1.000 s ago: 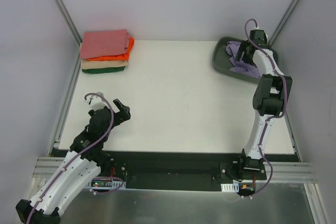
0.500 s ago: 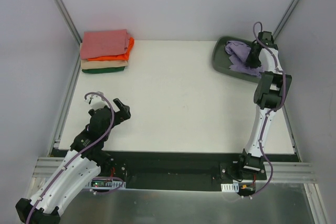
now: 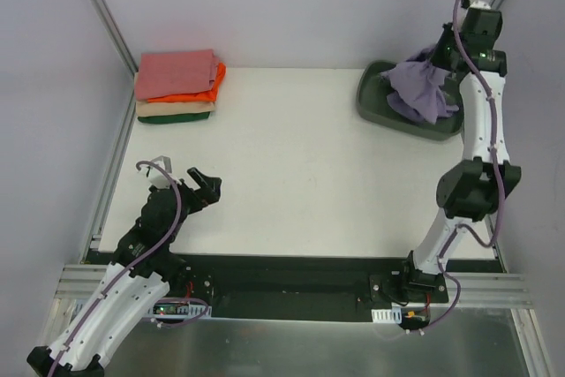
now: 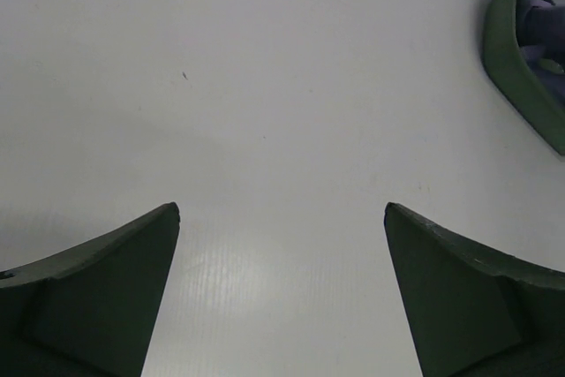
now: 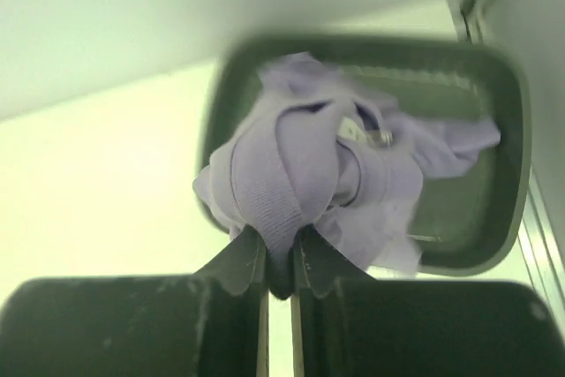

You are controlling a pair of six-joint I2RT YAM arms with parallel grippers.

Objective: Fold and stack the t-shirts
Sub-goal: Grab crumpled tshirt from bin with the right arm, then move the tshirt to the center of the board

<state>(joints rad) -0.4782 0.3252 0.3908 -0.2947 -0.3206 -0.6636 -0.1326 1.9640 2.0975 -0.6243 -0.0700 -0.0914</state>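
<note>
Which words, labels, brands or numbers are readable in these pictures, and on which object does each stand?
No text is readable in any view.
White tag inside the lavender t-shirt: blurred, unreadable.
Small board at the left arm's base: too small to read.

Far-right shirt [image 3: 424, 86]: plain lavender. Tub [image 3: 371, 103]: grey-green. Far-left stack [image 3: 177, 86], top down: salmon-pink, orange, tan, dark green, all plain. Bench [image 3: 300, 174]: white.

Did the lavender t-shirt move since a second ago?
Yes. The lavender cloth t-shirt rose, pulled up by the right gripper, and now hangs bunched above the unmoved grey-green plastic tub.
</note>
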